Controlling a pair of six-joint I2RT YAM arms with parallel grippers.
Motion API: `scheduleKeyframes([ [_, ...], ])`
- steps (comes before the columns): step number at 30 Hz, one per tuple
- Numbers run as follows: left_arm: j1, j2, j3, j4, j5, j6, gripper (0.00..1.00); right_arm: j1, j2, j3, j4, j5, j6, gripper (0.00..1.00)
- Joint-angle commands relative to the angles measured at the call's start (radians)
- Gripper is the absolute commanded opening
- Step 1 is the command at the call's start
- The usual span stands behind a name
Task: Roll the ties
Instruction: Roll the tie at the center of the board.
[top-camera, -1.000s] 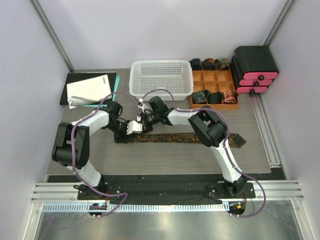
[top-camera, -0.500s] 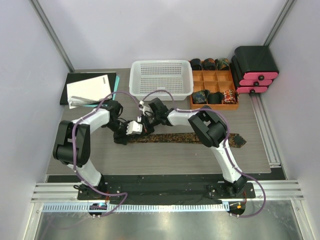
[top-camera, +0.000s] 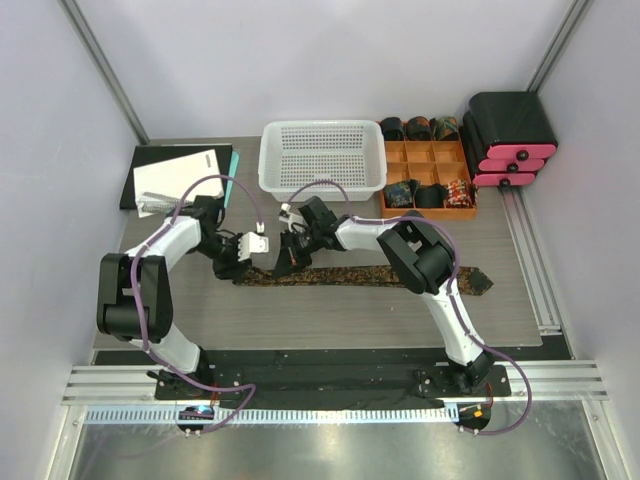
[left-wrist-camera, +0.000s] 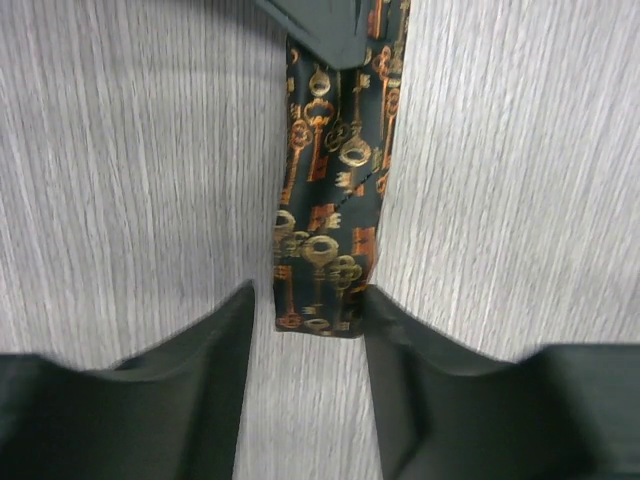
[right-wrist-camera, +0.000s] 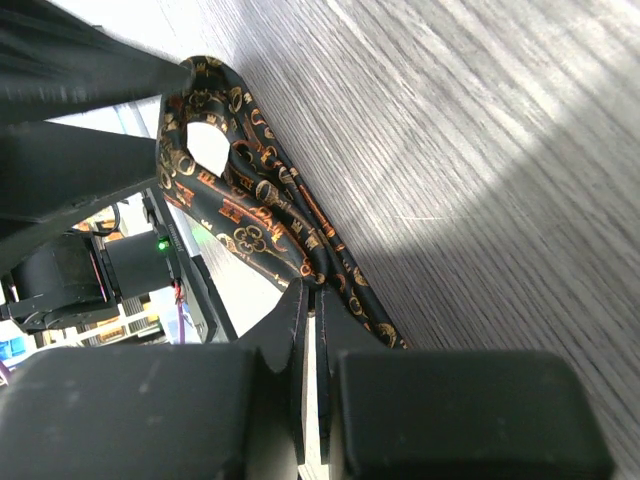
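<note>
Pinching with the clenched right end effector (right-wrist-camera: 308, 300) a raised fold of the long dark fabric necktie with gold-brown key pattern (right-wrist-camera: 260, 230), close to its narrow end, with the rest stretched flat along the grey wood-grain table (top-camera: 330, 320) toward the right. Standing released with the left end effector (left-wrist-camera: 307, 295) astride that narrow tip, hard to tell whether touching it. Cannot see part of the necktie behind the right arm (top-camera: 420, 255) in the top view, only the wide pointed end beyond.
</note>
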Motion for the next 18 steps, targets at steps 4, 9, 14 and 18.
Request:
scheduleKeyframes([
  [4, -0.033, -0.052, 0.053, -0.078, 0.103, 0.000, 0.39, -0.004, -0.016, 0.022, -0.037, 0.044, -0.022, 0.01],
  [9, -0.094, -0.055, 0.083, -0.080, 0.141, -0.069, 0.36, -0.003, -0.015, 0.031, -0.038, 0.038, -0.019, 0.01],
  [14, -0.175, -0.012, 0.060, 0.009, 0.107, -0.138, 0.36, -0.003, -0.018, 0.037, -0.035, 0.021, -0.009, 0.02],
  [18, -0.203, 0.045, 0.044, 0.057, 0.040, -0.181, 0.36, -0.004, -0.041, 0.031, -0.011, -0.005, 0.010, 0.09],
])
